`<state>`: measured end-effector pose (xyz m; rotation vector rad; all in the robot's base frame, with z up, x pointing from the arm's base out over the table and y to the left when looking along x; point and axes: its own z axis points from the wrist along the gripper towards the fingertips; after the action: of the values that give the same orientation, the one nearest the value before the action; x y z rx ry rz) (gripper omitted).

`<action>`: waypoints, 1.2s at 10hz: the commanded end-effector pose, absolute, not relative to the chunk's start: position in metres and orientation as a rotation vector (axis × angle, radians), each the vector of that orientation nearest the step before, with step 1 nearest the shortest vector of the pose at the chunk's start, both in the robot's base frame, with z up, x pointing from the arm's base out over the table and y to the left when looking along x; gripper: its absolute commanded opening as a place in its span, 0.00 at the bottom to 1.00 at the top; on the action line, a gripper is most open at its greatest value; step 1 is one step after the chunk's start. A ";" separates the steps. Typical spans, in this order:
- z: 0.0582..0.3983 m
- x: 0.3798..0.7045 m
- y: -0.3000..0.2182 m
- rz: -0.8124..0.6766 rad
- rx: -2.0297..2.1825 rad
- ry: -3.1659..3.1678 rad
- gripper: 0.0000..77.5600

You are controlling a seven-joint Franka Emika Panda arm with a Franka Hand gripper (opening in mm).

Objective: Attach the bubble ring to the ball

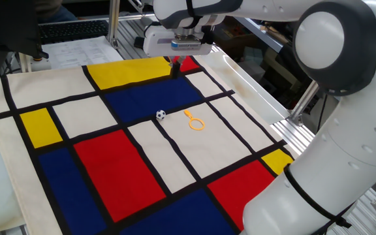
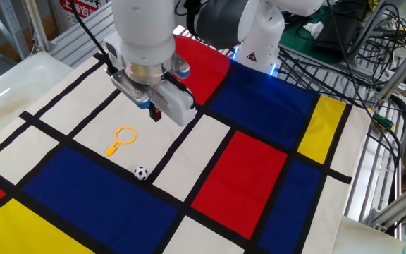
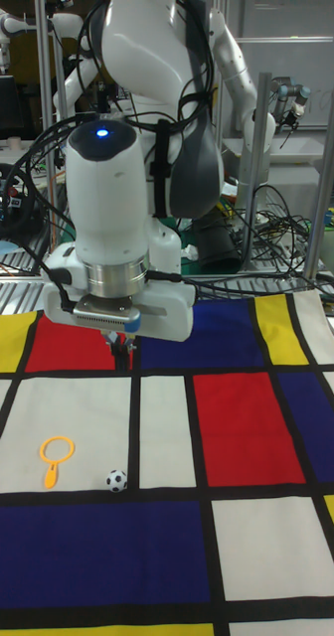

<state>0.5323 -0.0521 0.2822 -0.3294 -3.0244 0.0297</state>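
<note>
Thin orange bubble ring point(image 2: 122, 138), patched ball point(image 2: 141, 173)

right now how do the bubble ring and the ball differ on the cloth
The bubble ring is orange, flat, an open loop with a short handle; the ball is white with black patches and round. The ring is the longer of the two. The ring lies on a white square, the ball at a black line. Both lie apart and untouched, with the gripper raised.

Glossy white plastic shells on the arm point(image 2: 143, 28), catching the lights, with a brushed metal collar just above the gripper point(image 3: 119, 353). Below, a matt woven cloth point(image 1: 142, 163) with flat colour blocks. The bubble ring point(image 2: 121, 138) looks smooth orange plastic; the ball point(image 2: 141, 173) has a slight sheen.
</note>
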 end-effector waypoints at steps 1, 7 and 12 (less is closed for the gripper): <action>0.270 0.536 -0.061 0.036 -0.313 -3.031 0.00; 0.228 0.553 -0.099 0.035 -0.221 -3.058 0.00; 0.212 0.552 -0.113 0.037 -0.169 -3.067 0.00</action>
<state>0.5494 -0.0999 0.2219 -0.2186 -3.0482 0.0323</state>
